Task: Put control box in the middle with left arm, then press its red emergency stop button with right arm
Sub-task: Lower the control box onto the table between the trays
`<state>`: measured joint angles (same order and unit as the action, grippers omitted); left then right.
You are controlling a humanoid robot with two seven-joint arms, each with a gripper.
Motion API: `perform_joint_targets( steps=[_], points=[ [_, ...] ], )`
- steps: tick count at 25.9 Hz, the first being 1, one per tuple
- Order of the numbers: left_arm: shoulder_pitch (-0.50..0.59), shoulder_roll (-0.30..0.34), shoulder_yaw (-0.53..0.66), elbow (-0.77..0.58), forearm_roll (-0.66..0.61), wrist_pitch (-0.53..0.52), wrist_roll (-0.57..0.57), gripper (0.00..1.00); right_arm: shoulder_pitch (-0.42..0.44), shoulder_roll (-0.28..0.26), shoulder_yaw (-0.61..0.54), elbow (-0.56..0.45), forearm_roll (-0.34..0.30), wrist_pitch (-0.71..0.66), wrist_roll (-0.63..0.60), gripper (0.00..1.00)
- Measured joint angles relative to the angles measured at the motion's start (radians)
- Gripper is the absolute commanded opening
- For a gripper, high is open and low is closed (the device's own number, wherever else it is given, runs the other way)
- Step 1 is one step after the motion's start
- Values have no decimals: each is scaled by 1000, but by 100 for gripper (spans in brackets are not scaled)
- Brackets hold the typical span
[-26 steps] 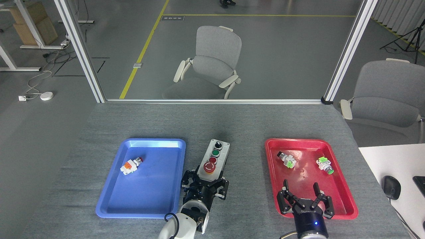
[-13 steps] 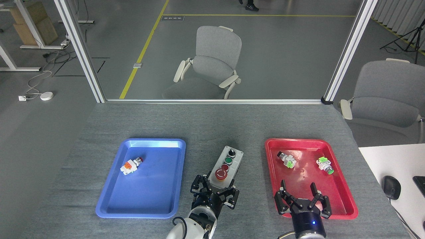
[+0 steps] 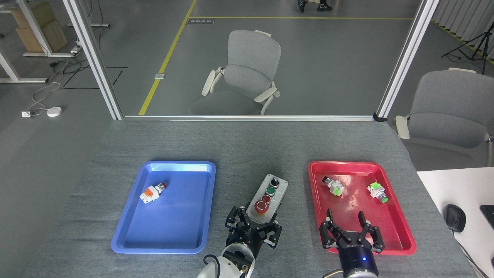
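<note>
Between trays, left gripper (image 3: 252, 227) clamps control box (image 3: 269, 194) near end; right gripper (image 3: 350, 227) spread wide, pointing fwd.

Hidden near end of the box; arms and room edges cut off

The left gripper (image 3: 252, 227) covers the near end of the control box (image 3: 274, 188), so whether its fingers touch the box's sides cannot be told. Below both grippers, the arms run out at the bottom edge. The right gripper (image 3: 350, 228) hides part of the red tray (image 3: 405, 216)'s near rim. Far right of it, a black mouse (image 3: 454, 217) shows whole but a dark object (image 3: 487, 214) and the white table (image 3: 459, 189) are clipped. At the top edge, only a person's feet (image 3: 312, 5) appear. The small switches' markings are too small to read.
</note>
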<state>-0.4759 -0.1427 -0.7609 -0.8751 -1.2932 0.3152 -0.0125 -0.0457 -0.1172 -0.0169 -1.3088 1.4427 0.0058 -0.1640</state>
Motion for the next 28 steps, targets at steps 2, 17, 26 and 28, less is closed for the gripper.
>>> perform_joint_targets(
  steps=[2,17,26,28],
  points=[
    [0,0,-2,0,0,0,0,55,2,0,0,0,0,-6,0,91],
    [3,2,-8,16,0,1,1,86,4,-9,3,-1,-1,-15,0,92],
    [12,3,-8,11,-1,-2,8,96,4,-8,4,-2,-2,-1,2,94],
    [30,6,-7,6,-3,-2,8,97,2,-7,4,-3,-2,-1,3,94]
  ],
)
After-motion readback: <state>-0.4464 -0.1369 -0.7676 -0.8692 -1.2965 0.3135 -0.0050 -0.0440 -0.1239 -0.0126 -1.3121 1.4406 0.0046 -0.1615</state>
